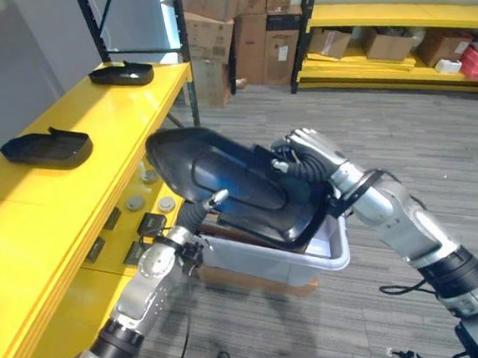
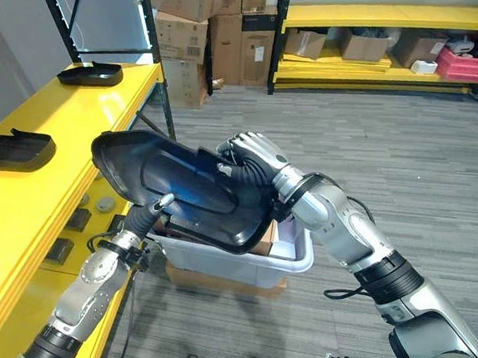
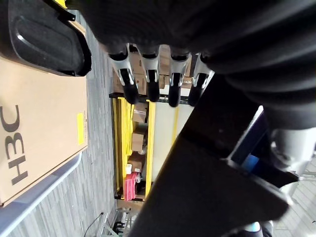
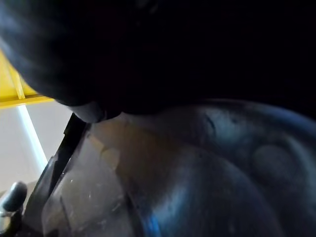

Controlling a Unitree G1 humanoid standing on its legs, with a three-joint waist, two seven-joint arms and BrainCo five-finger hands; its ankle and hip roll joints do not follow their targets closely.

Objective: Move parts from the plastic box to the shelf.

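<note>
A big black moulded part (image 1: 222, 180) hangs tilted above the grey plastic box (image 1: 263, 261). My right hand (image 1: 304, 158) has its fingers curled over the part's upper right edge. From below, my left hand (image 1: 199, 214) props the lower left rim, thumb (image 1: 217, 198) on the part's face. In the left wrist view its fingers (image 3: 148, 79) are straight and free beside the part (image 3: 207, 187). Inside the box lie a cardboard carton (image 3: 39, 138) and another black part (image 3: 39, 39). Two black parts (image 1: 45, 148) (image 1: 121, 74) rest on the yellow shelf (image 1: 73, 202) to the left.
A black shelf upright (image 1: 186, 66) stands just behind the held part. Small round and dark items (image 1: 153, 205) lie on the lower shelf level beside the box. Cardboard boxes (image 1: 234, 29) and a yellow rack (image 1: 392, 19) line the back wall.
</note>
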